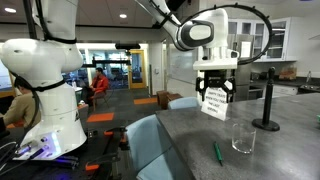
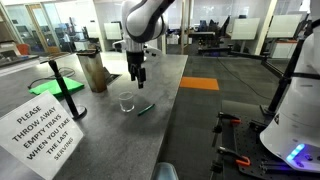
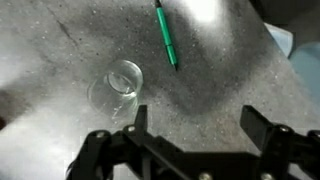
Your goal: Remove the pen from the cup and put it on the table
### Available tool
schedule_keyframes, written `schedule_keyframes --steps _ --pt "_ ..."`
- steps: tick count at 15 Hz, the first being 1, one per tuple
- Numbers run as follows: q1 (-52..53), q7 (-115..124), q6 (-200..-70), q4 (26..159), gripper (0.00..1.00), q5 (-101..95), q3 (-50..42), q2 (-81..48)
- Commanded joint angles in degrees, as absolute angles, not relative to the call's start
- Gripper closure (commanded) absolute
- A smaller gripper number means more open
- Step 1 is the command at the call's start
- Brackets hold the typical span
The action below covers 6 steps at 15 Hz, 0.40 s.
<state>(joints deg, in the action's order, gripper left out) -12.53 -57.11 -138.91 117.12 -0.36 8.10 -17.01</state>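
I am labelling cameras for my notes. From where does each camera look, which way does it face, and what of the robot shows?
Exterior view: low by the table, facing across it to the cup; arm and end effector show.
Exterior view: higher, behind a printed sign, looking along the table; arm and end effector show.
Wrist view: looks down at the table; only the open end effector shows, bottom edge.
All share the cup and the pen beside it.

pen (image 3: 166, 35): 1 | cup (image 3: 122, 82): 1 | black post (image 1: 269, 98): 1 | printed sign (image 2: 40, 125): 1 | table (image 3: 55, 40): 1
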Motion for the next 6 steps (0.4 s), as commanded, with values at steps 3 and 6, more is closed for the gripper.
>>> schedule_keyframes --steps 3,6 --pt "-10.35 -52.80 -136.27 119.03 0.00 5.10 5.16 -10.83" --pt "-8.73 -46.58 -137.36 119.51 0.00 1.73 3.06 -10.13"
